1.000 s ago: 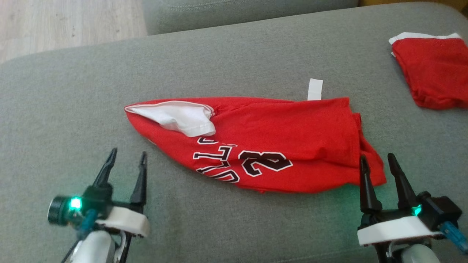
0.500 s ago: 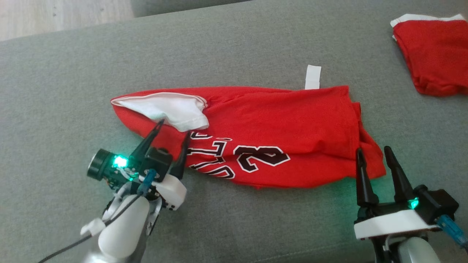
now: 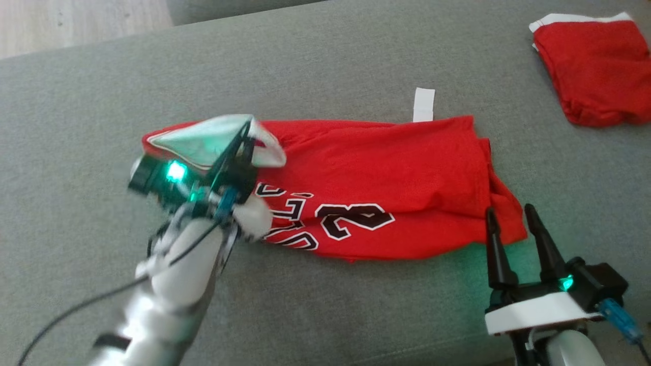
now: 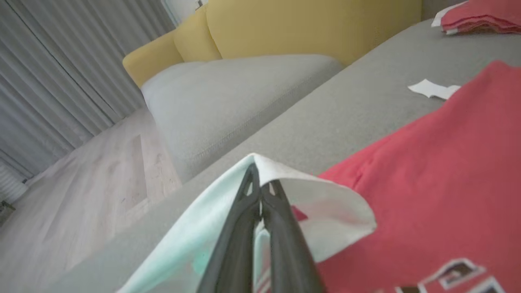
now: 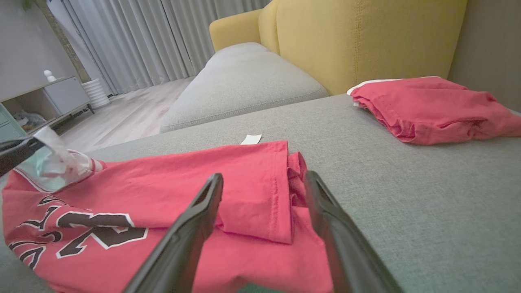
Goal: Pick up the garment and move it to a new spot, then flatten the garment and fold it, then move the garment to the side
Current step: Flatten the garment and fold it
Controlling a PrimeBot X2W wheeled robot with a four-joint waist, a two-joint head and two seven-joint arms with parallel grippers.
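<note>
On the grey sofa cushion (image 3: 356,61) the garment (image 3: 386,168) lies partly folded. The left gripper (image 3: 247,129), open beside it a second ago, now clamps its white sleeve (image 3: 203,140), raising it. The right gripper (image 3: 509,211) stays spread at the hem.

One garment (image 3: 386,168), one smaller red piece (image 3: 595,66), one white slip (image 3: 423,104), and two tools: left tool (image 3: 249,131), right tool (image 3: 509,209).

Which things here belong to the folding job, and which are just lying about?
Job: red jersey T-shirt with black number 23; left gripper, jaws shut on its white sleeve; right gripper, jaws open.
Lying about: smaller red mesh piece with white edge band; small white strip; yellow sofa backrest and arm.
</note>
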